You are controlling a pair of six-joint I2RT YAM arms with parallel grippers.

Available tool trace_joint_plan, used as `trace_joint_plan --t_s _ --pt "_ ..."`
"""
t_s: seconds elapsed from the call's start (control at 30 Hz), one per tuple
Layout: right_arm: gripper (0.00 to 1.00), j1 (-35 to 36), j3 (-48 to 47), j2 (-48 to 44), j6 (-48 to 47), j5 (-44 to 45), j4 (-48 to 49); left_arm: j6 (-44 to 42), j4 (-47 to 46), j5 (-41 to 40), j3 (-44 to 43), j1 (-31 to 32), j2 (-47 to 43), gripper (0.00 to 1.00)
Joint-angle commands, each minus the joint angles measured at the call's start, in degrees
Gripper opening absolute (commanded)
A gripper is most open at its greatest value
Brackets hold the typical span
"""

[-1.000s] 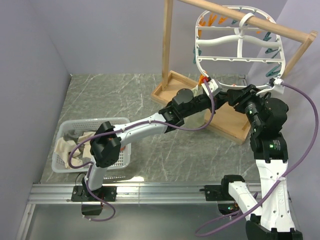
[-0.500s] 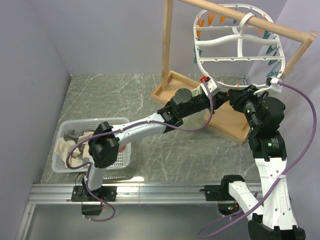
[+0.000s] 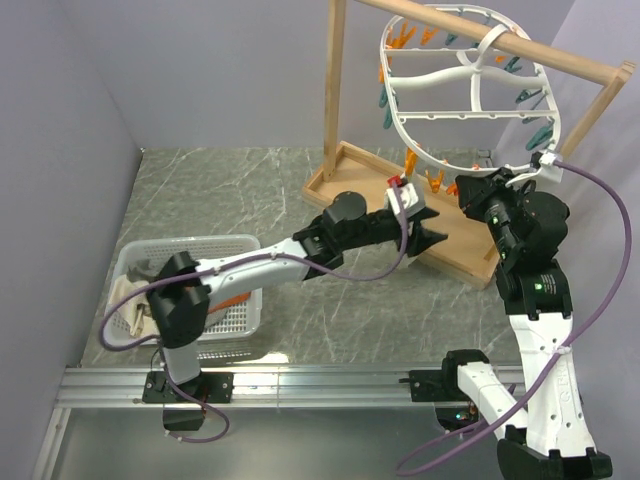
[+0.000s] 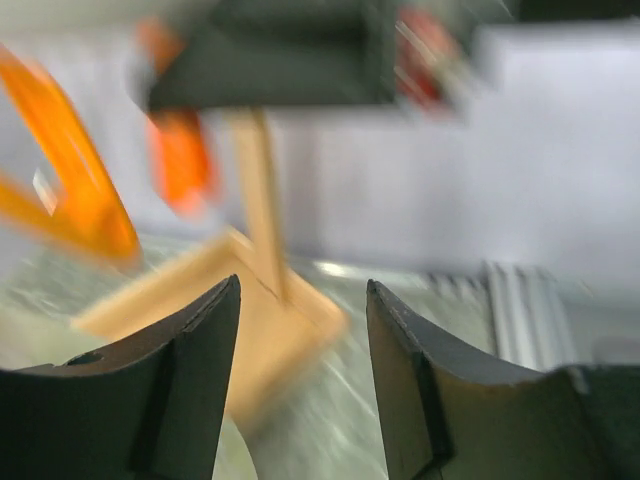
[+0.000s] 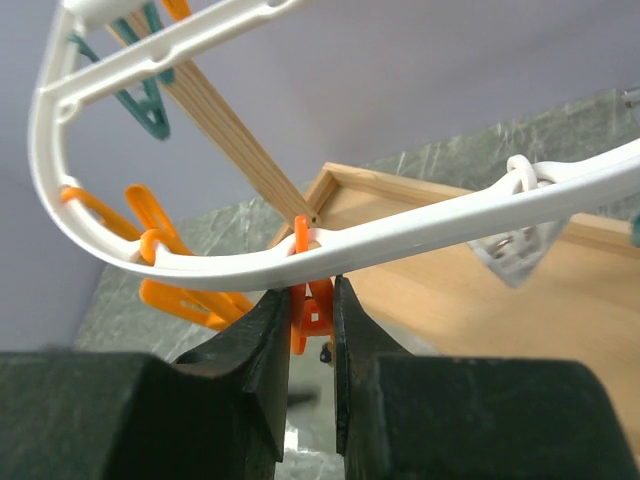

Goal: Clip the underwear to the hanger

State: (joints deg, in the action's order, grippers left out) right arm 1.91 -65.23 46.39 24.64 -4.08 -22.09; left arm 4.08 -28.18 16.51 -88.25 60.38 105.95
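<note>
The white oval hanger (image 3: 440, 113) hangs by its hook from the wooden bar at the back right, with orange and teal clothespins round its rim. My right gripper (image 3: 468, 190) is under the lower rim (image 5: 420, 225). Its fingers (image 5: 310, 285) are shut on an orange clothespin (image 5: 312, 312) hanging there. My left gripper (image 3: 430, 238) hovers left of and below the rim, over the stand's base. It stands open (image 4: 300, 285) with nothing between its fingers, and that view is blurred. The underwear shows in part, a pale cloth hanging below the rim.
The wooden frame stand has a tray base (image 3: 455, 250) and an upright post (image 3: 335, 80) beside the hanger. A white basket (image 3: 190, 243) at the near left holds cream and orange cloths. Grey walls close in both sides.
My left gripper has opened and drawn back down and left from the hanger's rim. My right gripper has shut on the orange clothespin. The hanger has tilted.
</note>
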Motion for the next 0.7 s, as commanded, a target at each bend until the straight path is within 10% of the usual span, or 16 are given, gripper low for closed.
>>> trace_joint_plan --t_s 0.0,0.23,0.57,0.67 --pt "0.0 0.4 -1.5 0.3 0.6 0.5 5.0 0.3 0.8 9.6 7.1 -0.5 -11.0 0.58" --pt "0.0 0.7 -2.1 0.5 1.2 0.2 4.4 -14.9 18.3 18.2 18.8 -1.8 -22.5 0.59" --pt "0.0 1.4 -2.6 0.9 0.6 0.2 4.0 -44.6 19.8 25.9 39.6 -6.4 -32.7 0.61" --pt "0.0 1.5 -2.4 0.9 0.7 -0.2 4.0 -42.2 21.2 28.3 38.2 -9.2 -30.6 0.6"
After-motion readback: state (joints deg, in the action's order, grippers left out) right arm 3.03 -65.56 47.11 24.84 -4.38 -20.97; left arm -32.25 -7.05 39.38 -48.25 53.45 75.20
